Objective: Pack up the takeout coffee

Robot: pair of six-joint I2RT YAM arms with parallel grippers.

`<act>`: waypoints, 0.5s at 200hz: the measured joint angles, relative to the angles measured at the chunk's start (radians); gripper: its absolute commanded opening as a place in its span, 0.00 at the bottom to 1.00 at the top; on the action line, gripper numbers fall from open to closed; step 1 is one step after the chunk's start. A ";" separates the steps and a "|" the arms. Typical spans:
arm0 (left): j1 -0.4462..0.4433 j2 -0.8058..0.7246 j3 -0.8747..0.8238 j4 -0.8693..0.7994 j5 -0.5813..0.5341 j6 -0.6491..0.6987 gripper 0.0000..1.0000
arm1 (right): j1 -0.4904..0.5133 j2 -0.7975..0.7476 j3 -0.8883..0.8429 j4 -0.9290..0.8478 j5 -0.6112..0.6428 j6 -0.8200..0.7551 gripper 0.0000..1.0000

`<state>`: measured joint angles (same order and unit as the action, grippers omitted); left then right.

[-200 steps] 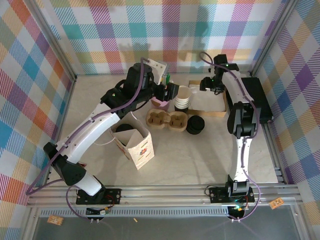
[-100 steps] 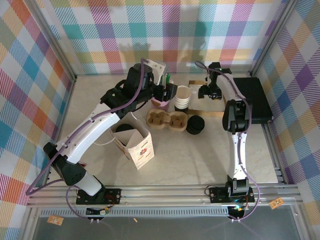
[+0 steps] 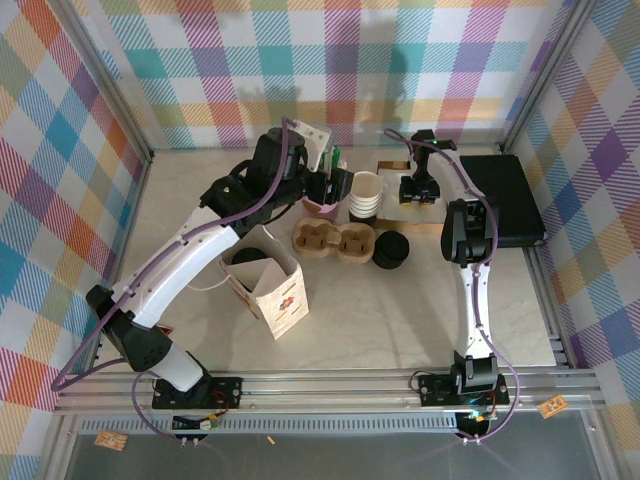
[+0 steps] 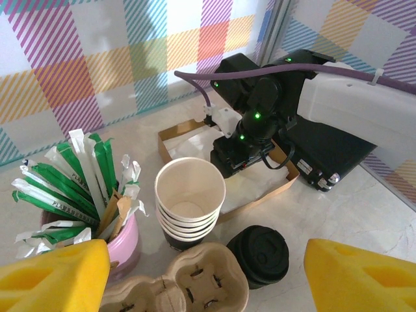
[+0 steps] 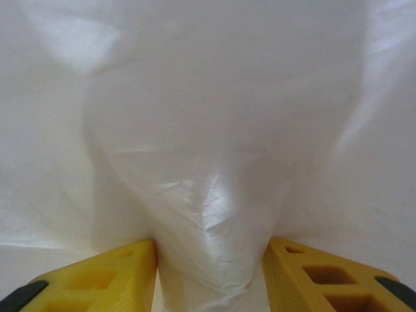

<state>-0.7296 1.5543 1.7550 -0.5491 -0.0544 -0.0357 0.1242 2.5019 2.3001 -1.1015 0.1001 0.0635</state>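
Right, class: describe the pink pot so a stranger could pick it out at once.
Find the brown cardboard cup carrier in the middle of the table. Just behind its left half, left of the stack of cream cups, stands the pink pot. It alone is pink and bristles with green-and-white paper-wrapped sticks.

You will notice that both arms are built the same way. The left arm (image 3: 190, 250) has long white shells with black joints between them, and a thin purple cable (image 3: 240, 215) runs along it up from the black base (image 3: 195, 388) at the lower left of the top frame. The right arm (image 3: 478, 300) is white in its lower link and black higher up. In the left wrist view, its black wrist (image 4: 260, 117) carries small green lights. Your left fingers (image 4: 52, 279) are bright yellow blocks. The right fingers (image 5: 97, 279) are yellow too, with moulded hollows.
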 measured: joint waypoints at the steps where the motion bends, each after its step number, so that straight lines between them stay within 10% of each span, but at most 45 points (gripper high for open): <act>1: 0.000 0.000 0.000 0.000 0.000 0.000 0.78 | 0.000 0.000 0.000 0.000 0.000 0.000 0.44; 100: 0.000 -0.008 0.000 0.001 0.001 0.003 0.78 | 0.000 -0.053 0.032 -0.034 0.012 -0.010 0.15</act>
<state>-0.7296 1.5459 1.7550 -0.5484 -0.0532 -0.0322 0.1242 2.4493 2.3322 -1.1351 0.1123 0.0536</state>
